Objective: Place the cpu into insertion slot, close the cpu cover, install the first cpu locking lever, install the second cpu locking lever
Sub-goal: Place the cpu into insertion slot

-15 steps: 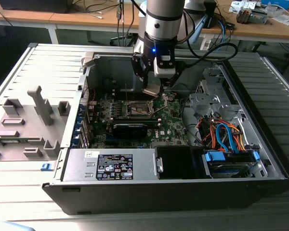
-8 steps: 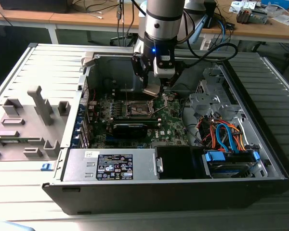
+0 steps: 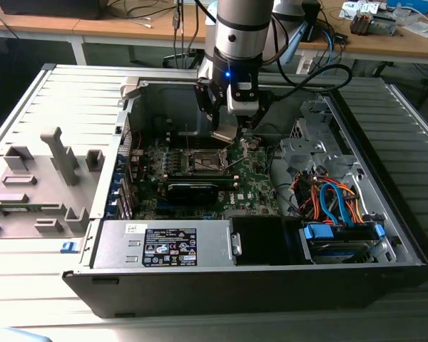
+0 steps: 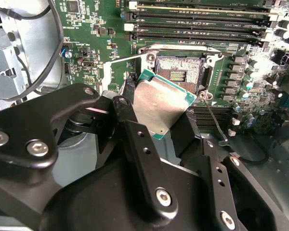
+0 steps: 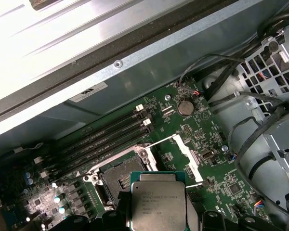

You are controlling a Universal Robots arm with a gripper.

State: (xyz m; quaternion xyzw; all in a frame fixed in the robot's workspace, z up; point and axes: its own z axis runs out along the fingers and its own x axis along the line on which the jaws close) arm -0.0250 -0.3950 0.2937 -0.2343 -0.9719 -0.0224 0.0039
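Gripper [image 4: 160,107] clamped on cpu [image 4: 154,96]; in the exterior view, insertion slot [image 3: 204,163] at its seven o'clock. Best seated level, corners matched.

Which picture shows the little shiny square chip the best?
The second wrist view: the small flat square silver-grey metal chip looks big and tilted, its green edge showing. The first wrist view shows it flat-on; the exterior view shows it small and far off.

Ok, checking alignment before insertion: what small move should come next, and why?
Probably shift the cpu, held in the end effector, sideways until it sits squarely above the insertion slot; in both wrist views it covers just one edge of the open socket.
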